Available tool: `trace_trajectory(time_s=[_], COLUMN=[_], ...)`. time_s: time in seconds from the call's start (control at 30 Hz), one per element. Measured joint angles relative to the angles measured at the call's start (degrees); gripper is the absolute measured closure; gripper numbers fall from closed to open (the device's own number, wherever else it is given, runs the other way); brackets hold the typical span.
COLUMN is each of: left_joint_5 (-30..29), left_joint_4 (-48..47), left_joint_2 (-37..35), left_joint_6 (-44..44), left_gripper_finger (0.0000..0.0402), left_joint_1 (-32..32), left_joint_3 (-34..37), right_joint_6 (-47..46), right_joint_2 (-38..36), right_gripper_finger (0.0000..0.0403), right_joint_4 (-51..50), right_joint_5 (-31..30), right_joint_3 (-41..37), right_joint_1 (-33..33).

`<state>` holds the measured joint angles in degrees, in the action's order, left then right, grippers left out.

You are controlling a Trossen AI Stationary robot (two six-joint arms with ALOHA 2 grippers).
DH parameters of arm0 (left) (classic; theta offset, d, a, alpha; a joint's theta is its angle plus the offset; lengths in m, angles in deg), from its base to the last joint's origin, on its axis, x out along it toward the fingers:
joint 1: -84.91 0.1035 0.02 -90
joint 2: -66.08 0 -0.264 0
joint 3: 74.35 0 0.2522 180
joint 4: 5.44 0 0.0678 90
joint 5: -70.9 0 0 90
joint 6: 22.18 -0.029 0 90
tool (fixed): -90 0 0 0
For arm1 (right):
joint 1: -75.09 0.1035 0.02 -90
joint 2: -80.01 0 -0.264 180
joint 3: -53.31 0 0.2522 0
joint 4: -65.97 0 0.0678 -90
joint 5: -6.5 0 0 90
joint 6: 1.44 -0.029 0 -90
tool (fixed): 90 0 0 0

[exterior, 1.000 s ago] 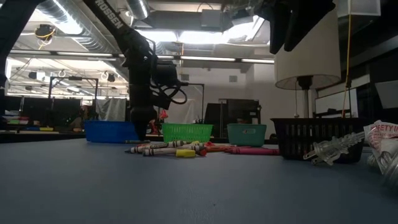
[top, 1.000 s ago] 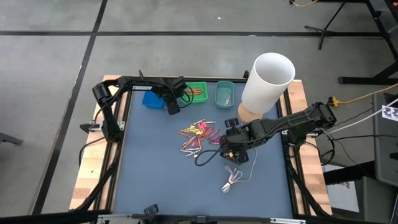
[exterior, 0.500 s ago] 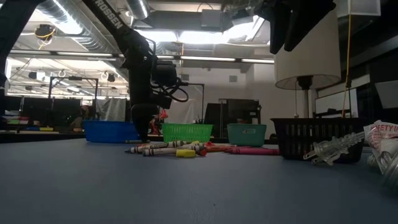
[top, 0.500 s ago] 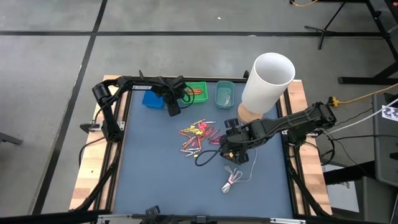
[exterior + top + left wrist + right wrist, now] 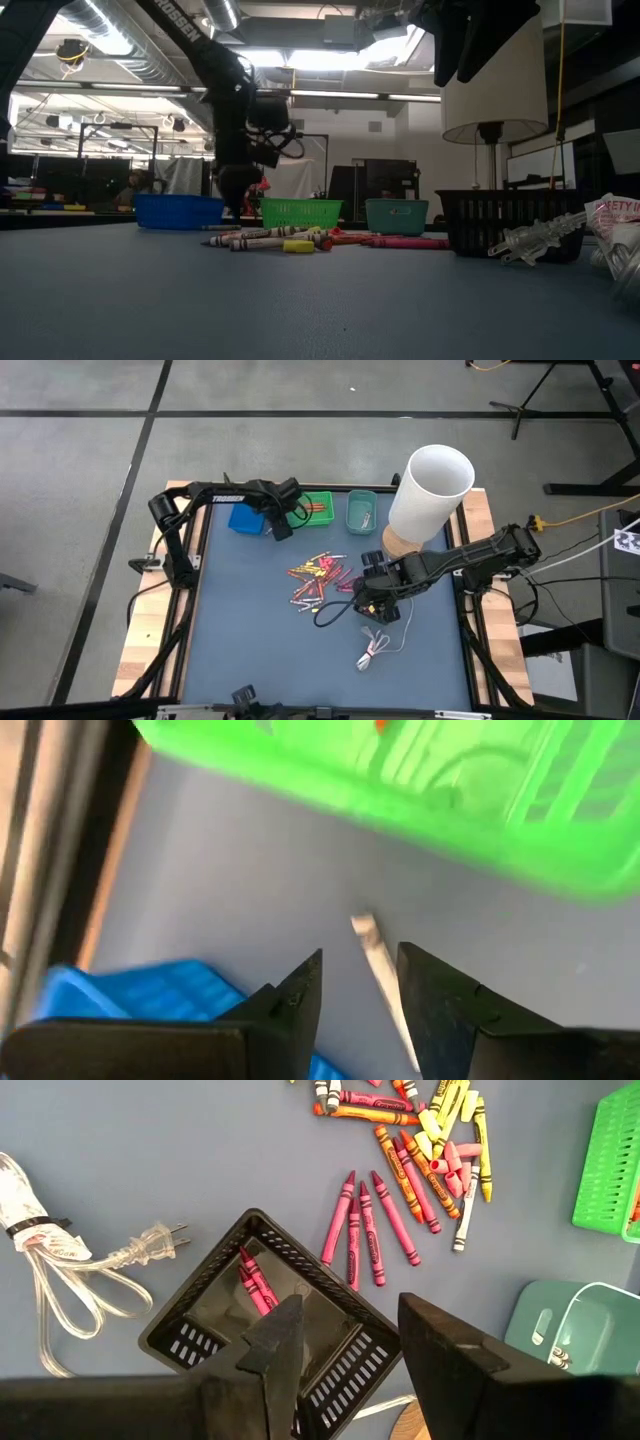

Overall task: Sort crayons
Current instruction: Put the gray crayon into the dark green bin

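Observation:
Loose crayons (image 5: 318,574) in pink, red, orange and yellow lie in a heap mid-mat, also seen in the low view (image 5: 290,240) and the right wrist view (image 5: 420,1150). My left gripper (image 5: 360,952) hangs open just above the mat between the blue tray (image 5: 244,520) and the green tray (image 5: 317,506). A pale crayon (image 5: 372,948) lies on the mat under its gap. My right gripper (image 5: 350,1295) waits open above a black basket (image 5: 200,1320) that holds pink crayons (image 5: 252,1280).
A teal tray (image 5: 361,512) stands beside the green one at the far edge. A tall white lamp shade (image 5: 430,490) rises at the far right. A coiled white cable with a plug (image 5: 375,648) lies near the right front. Bare mat spreads along the left and near sides.
My left gripper has lifted a little off the mat between the blue and green trays, its fingers staying open. The right arm has kept still.

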<state>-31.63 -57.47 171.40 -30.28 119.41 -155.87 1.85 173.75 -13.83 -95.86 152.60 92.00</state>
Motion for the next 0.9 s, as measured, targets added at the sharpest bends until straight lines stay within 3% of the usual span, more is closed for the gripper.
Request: trace_trajectory(time_s=[0.43, 0.63, 0.9], left_joint_5=[1.66, 5.18, 4.76], left_joint_4=[-1.40, -2.16, -2.09], left_joint_2=[-0.02, 0.17, 0.28], left_joint_6=[-14.30, -14.53, -13.06], left_gripper_finger=[0.0285, 0.0285, 0.0285], left_joint_1=[0.01, 1.76, 3.75], left_joint_3=[-3.25, -2.61, -0.34], right_joint_6=[-0.39, -0.43, -0.42], right_joint_2=[0.00, 0.00, 0.00], right_gripper_finger=[0.0240, 0.0240, 0.0240], right_joint_4=[0.00, 0.00, 0.00], right_joint_5=[0.02, 0.02, 0.02], right_joint_3=[0.00, 0.00, 0.00], right_joint_1=[0.00, 0.01, 0.00])
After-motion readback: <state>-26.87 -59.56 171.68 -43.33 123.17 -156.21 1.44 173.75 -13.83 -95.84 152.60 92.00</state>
